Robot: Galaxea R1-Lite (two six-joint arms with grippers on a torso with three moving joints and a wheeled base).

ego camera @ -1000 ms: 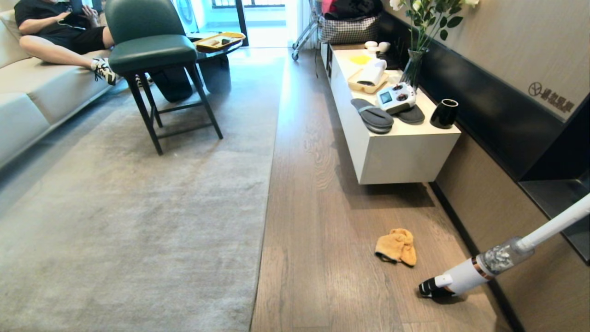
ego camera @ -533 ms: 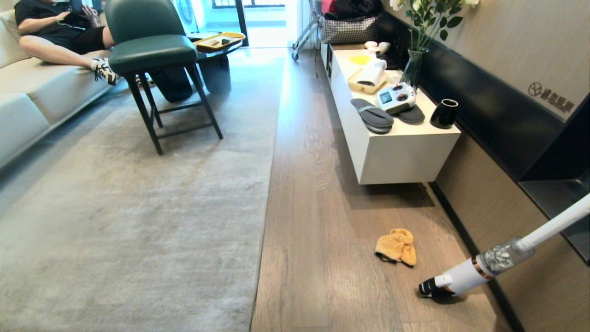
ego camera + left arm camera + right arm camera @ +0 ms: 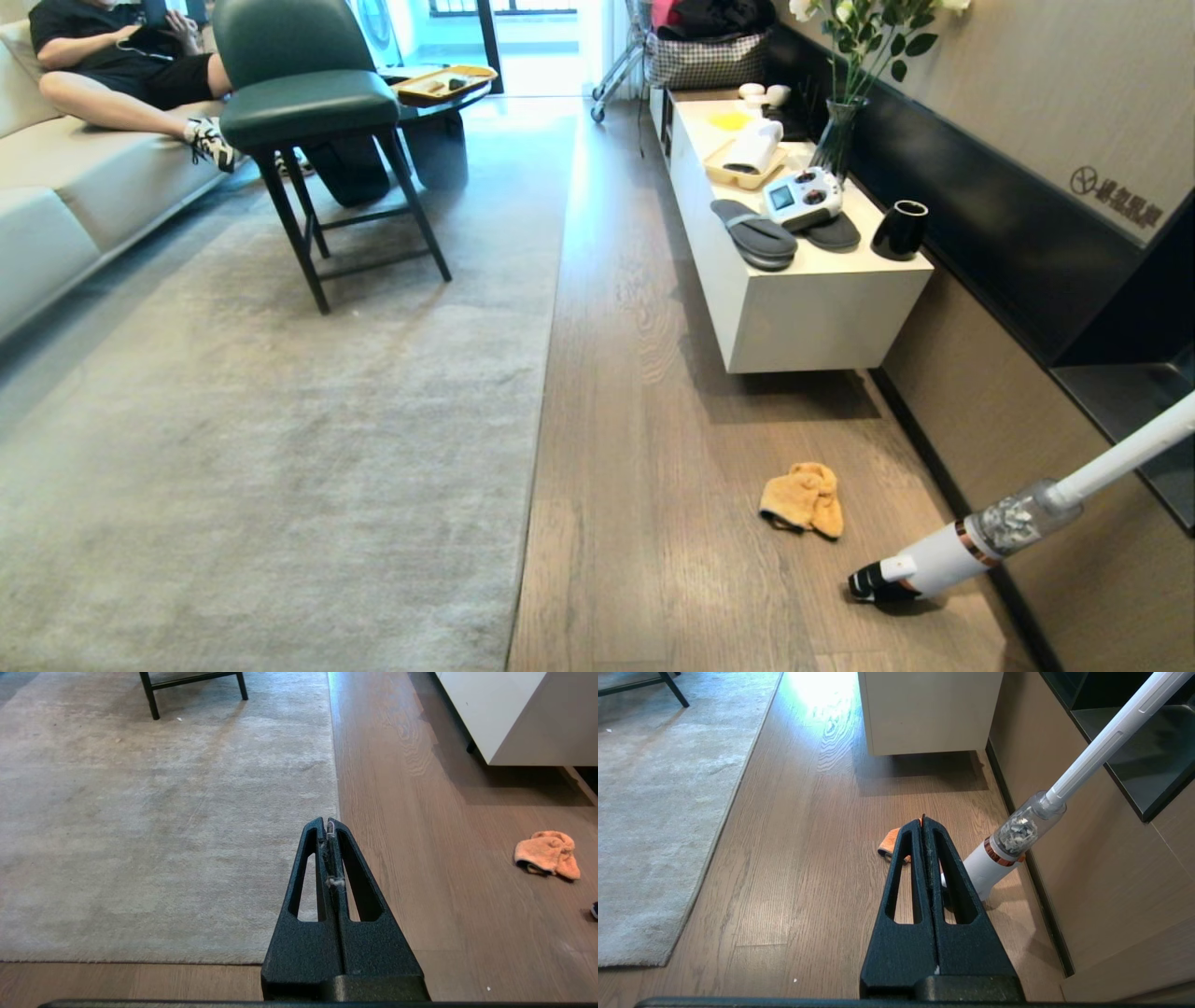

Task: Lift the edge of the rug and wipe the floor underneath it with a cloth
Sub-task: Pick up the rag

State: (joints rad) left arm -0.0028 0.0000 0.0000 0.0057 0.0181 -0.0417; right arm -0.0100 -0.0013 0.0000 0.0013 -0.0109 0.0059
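A living room: brown plank floor with dark grain, its seams running away from the robot between a large pale grey rug on the left and a white low cabinet against the right wall. A green chair stands on the rug, and a person sits on a sofa beyond. The rug edge lies flat, a straight line parallel to the planks; its square near corner shows in the right wrist view. The cloth, a crumpled fluffy orange lump, lies on bare floor between rug and wall, near a white vacuum. The left pincer hangs over the rug edge, the right pincer over the floor short of the cloth, both pressed together and empty.
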